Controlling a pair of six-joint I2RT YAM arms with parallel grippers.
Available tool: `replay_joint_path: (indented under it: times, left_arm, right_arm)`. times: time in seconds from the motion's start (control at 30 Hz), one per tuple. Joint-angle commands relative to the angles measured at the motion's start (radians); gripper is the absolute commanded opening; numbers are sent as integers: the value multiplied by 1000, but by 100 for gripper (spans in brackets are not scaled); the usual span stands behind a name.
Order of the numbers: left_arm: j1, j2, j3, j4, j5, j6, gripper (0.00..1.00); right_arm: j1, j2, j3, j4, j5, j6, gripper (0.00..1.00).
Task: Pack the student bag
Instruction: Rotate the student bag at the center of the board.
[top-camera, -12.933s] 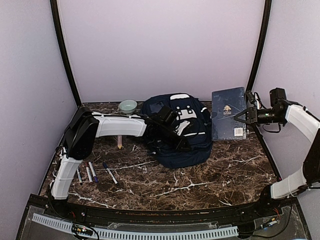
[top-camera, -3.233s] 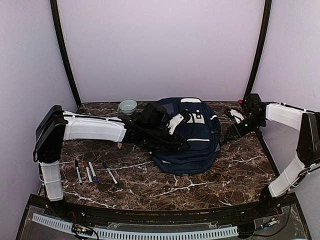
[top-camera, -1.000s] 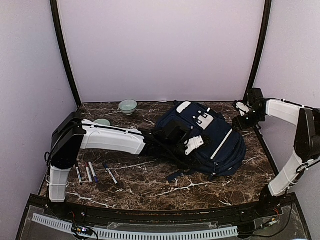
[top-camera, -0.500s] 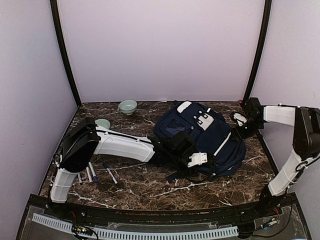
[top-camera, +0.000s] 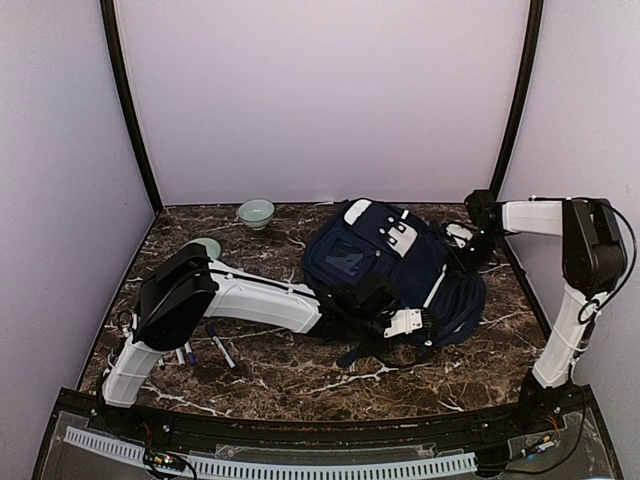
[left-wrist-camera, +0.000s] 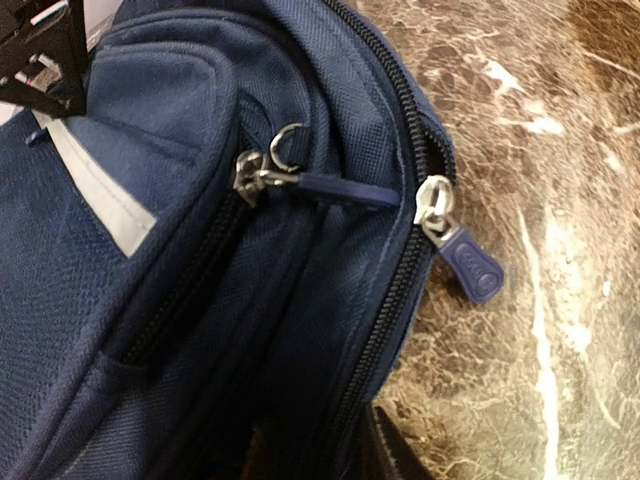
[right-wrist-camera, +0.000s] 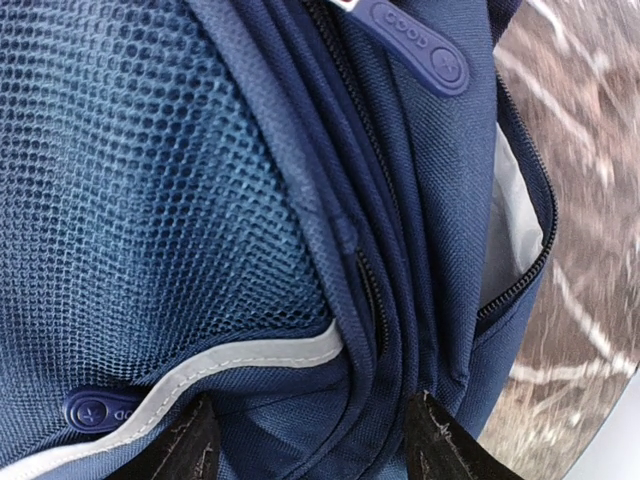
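Left fingers (left-wrist-camera: 390, 462) are closing at the student bag (top-camera: 380, 260)'s near hem while the right fingers (right-wrist-camera: 190, 448) sit spread astride its side, probably pinning it steady.

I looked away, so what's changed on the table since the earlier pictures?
The student bag slid right and turned, the left tool at its near edge. The right tool, which held a blue book, now sits against the bag; the book is out of sight. Bowl and pens stayed.
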Motion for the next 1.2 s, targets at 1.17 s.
replay_joint_path:
  times: [1.17]
  left_arm:
    - [-3, -119, -122, 428, -2, -464, 0]
  right_arm:
    - [176, -498, -154, -92, -112, -1, 66]
